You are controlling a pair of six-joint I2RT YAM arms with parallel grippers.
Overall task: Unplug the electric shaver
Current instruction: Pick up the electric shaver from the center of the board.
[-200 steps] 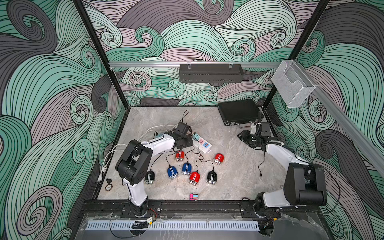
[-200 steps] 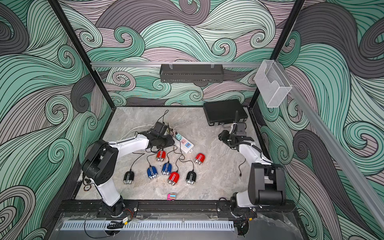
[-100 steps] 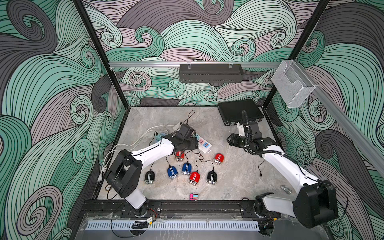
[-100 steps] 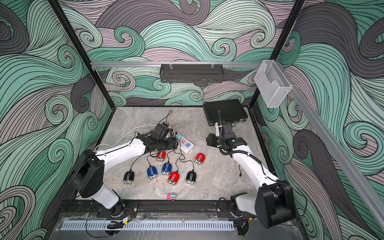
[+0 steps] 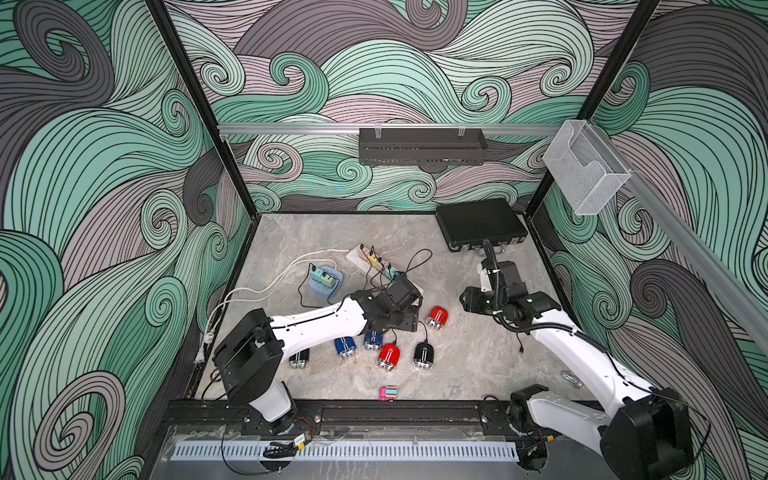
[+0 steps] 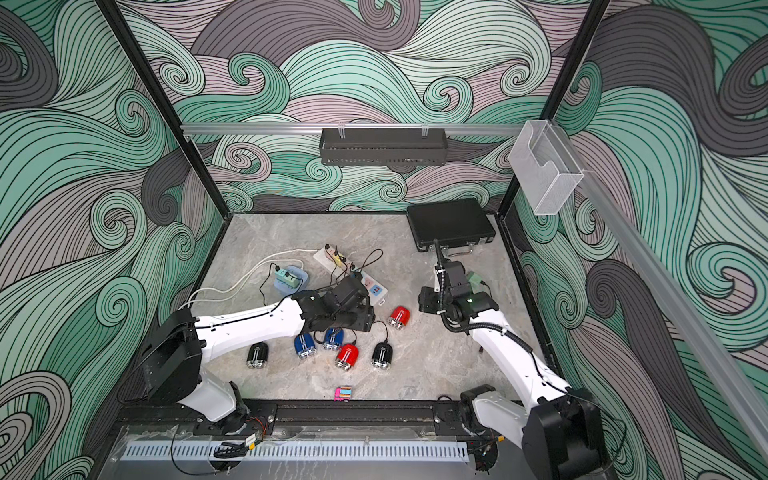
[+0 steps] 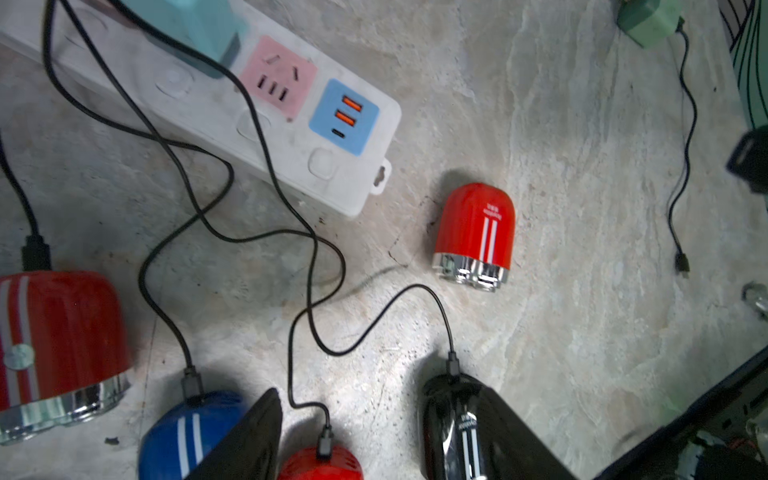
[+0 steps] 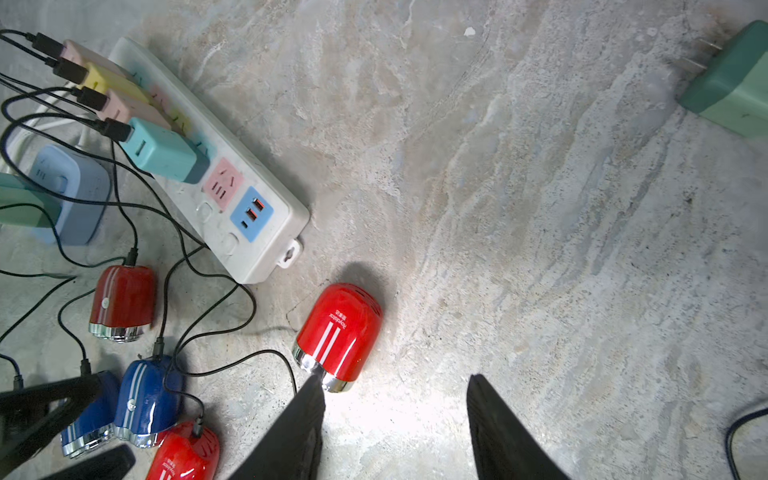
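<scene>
While the left gripper [image 7: 379,390] and right gripper [image 8: 394,378] are held apart, empty, neighbouring shavers [image 7: 58,332] could be dragged by tangled cables [image 7: 313,239].

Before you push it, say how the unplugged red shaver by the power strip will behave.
The red shaver lies on its side with a rounded body, so it probably rolls. Its glossy shell likely slips. With no cable attached, nothing should tether it.

Mid-frame, the left pincer [image 5: 409,322] hangs above the marbled bench [image 5: 465,374], just below the white power strip [image 5: 352,254]; a red shaver [image 5: 436,318] lies just right of it.
</scene>
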